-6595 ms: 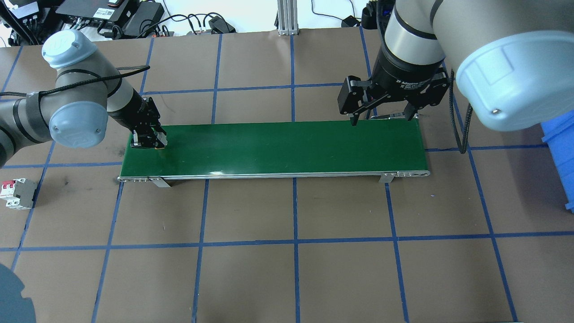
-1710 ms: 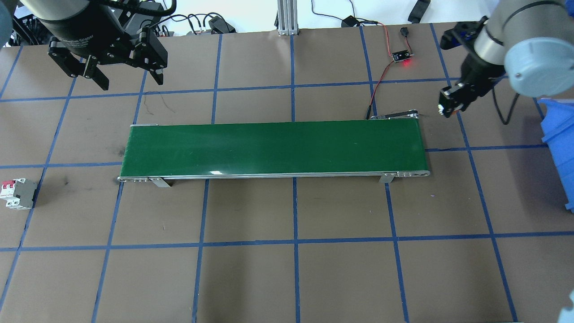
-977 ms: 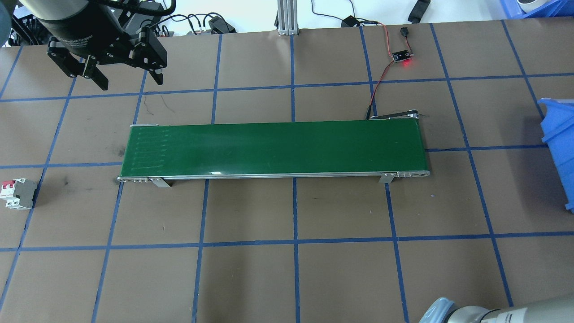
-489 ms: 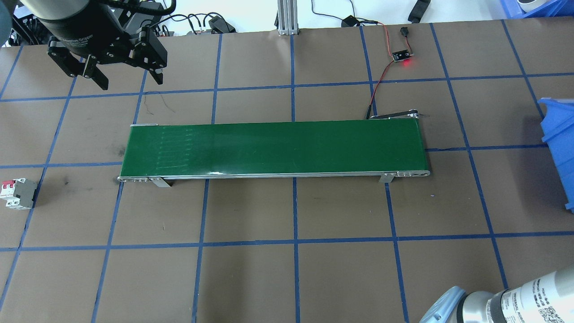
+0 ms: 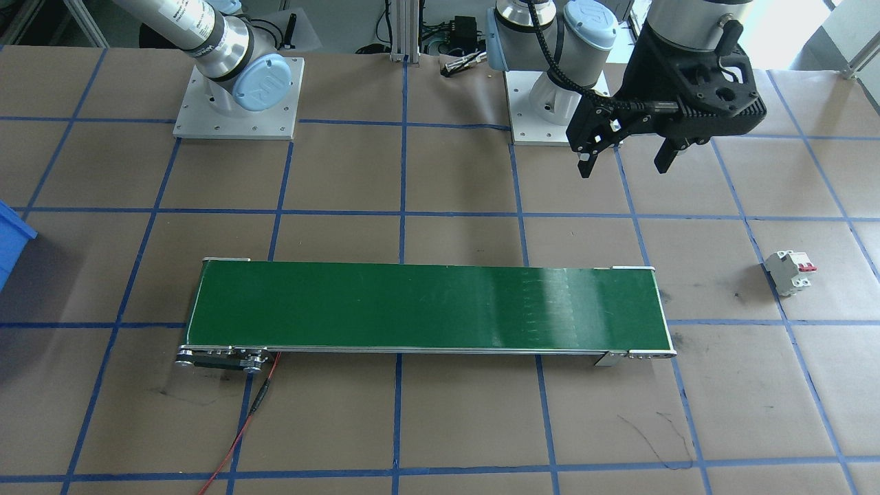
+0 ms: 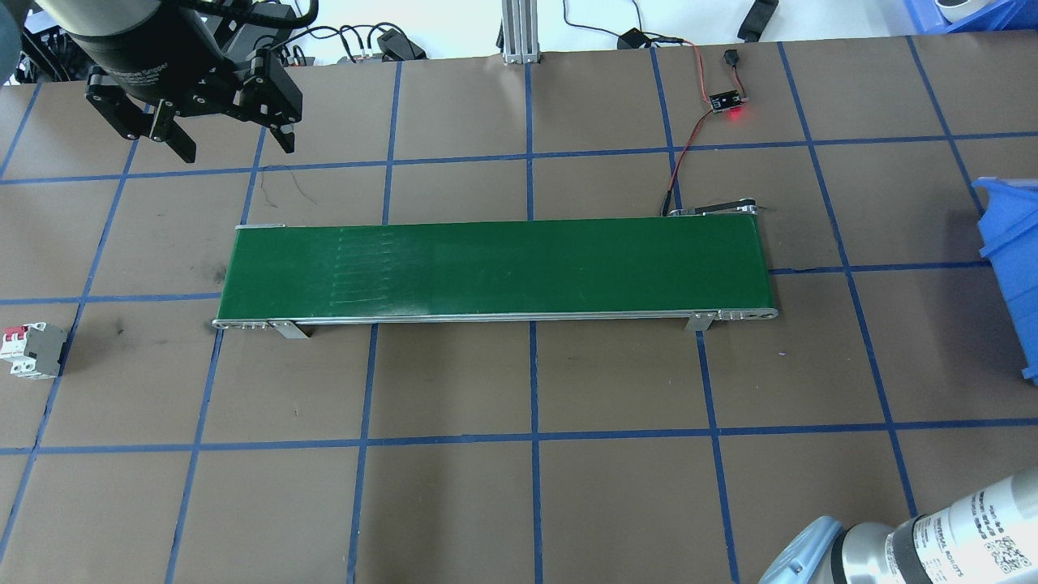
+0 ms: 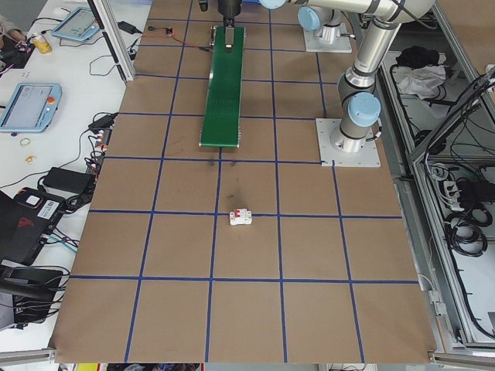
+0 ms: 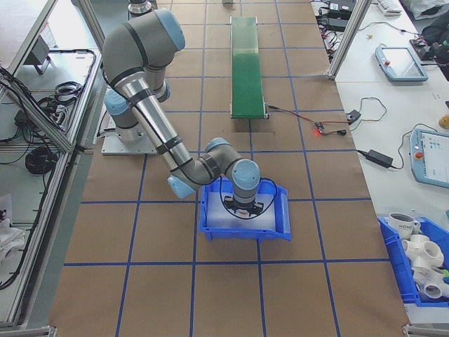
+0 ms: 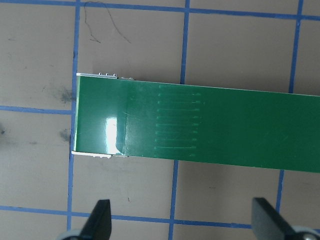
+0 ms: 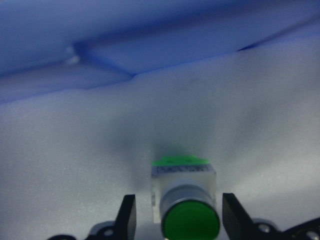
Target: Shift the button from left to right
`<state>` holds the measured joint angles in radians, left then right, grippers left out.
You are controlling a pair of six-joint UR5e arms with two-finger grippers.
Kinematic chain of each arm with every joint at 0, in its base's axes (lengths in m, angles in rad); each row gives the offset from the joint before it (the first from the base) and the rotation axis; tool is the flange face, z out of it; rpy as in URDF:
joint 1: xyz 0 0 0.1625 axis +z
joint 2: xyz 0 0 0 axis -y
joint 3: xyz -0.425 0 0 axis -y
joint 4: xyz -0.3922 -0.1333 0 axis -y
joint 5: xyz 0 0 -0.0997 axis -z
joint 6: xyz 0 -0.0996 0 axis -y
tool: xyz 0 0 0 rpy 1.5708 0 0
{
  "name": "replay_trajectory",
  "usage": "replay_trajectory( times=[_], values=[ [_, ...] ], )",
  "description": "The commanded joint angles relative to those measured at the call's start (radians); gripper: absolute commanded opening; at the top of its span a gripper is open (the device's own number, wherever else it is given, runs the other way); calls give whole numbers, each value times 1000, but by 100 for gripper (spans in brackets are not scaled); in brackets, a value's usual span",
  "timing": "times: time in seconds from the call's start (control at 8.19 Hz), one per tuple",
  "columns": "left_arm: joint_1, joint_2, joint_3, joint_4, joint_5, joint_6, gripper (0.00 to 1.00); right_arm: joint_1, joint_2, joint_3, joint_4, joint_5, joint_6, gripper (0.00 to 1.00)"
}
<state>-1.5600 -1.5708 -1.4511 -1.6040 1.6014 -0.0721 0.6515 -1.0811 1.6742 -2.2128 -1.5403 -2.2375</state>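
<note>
The button (image 10: 186, 199) is lying on the white padded floor of the blue bin (image 8: 279, 210), its round green cap facing the right wrist camera and a silver collar behind it. A dark label strip is running across the top of its pale body, but the writing there is too blurred to read. The right hand (image 10: 180, 217) is standing spread around the button, one finger (image 10: 127, 216) on each side, with a gap to the body, so it is not pinching it. In the right side view this hand (image 8: 241, 204) is reaching down into the bin, which is sitting on the worktop (image 6: 616, 487) well apart from the green conveyor belt (image 6: 503, 266).

The left hand (image 6: 225, 139) is hanging high above the left part of the belt, its fingers (image 6: 181, 147) spread wide and holding nothing. White lettering is showing on its black body, where the word "Gripper" is partly readable. A white circuit breaker (image 6: 31, 349) with red levers is resting on the worktop left of the belt. A small board (image 6: 727, 100) with a glowing red light is lying behind the belt, near its right end.
</note>
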Motion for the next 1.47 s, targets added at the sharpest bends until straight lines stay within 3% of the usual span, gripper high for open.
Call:
replay_trajectory(
  times=[0.0, 0.12, 0.37, 0.61, 0.85, 1.1, 1.34],
  values=[
    [0, 0, 0, 1, 0, 0, 100, -1, -93, 4, 25, 9, 31, 100],
    [0, 0, 0, 1, 0, 0, 100, 5, -152, 1, 94, 9, 80, 100],
    [0, 0, 0, 1, 0, 0, 100, 35, -311, 1, 305, 12, 288, 100],
    [0, 0, 0, 1, 0, 5, 100, 182, -443, -2, 468, 0, 623, 100],
    [0, 5, 0, 1, 0, 5, 100, 384, -512, -11, 620, 9, 1016, 100],
    [0, 6, 0, 1, 2, 5, 100, 628, -545, -19, 686, -1, 1505, 100],
    [0, 6, 0, 1, 2, 5, 100, 849, -533, -54, 690, -21, 1849, 100]
  ],
)
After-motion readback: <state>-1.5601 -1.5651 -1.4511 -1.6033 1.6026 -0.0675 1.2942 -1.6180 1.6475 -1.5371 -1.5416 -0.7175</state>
